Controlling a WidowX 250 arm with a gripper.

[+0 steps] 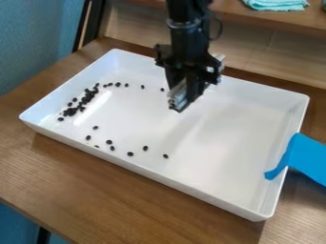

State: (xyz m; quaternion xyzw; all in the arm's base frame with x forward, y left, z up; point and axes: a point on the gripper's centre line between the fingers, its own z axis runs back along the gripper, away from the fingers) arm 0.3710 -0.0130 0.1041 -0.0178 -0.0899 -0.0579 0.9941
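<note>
1. We see a black robot gripper [179, 100] hanging from 12 o'clock over a white tray [219, 124], its tip a little above the tray's middle. Its lower end looks pale and shiny. We cannot tell whether it is spread, pressed together or pinching something, nor whether it touches the tray floor.
2. We find small black beans [87, 99] inside the tray. They crowd most thickly near the wall at 9 to 10 o'clock, some of them touching. A loose line runs from that crowd toward 12 o'clock, and its last bean lies near the gripper, on the left. More beans lie scattered singly from 8 o'clock round to 6 o'clock.
3. We see raised walls on all sides of the tray, which sits at a slant on a brown wooden table [96, 183]. One corner points to 5 o'clock, another to 9 o'clock.
4. We notice a bright blue, flat piece [309, 157] across the tray's wall at 3 to 4 o'clock. Its narrow end reaches over the rim.
5. We find the widest open room for moving on the tray floor from 1 to 5 o'clock, bounded by the far wall, the right wall with the blue piece, and the near wall.
6. Beyond the tray, at 1 o'clock, we see a teal cloth [277, 5] on a wooden shelf [267, 18].
</note>
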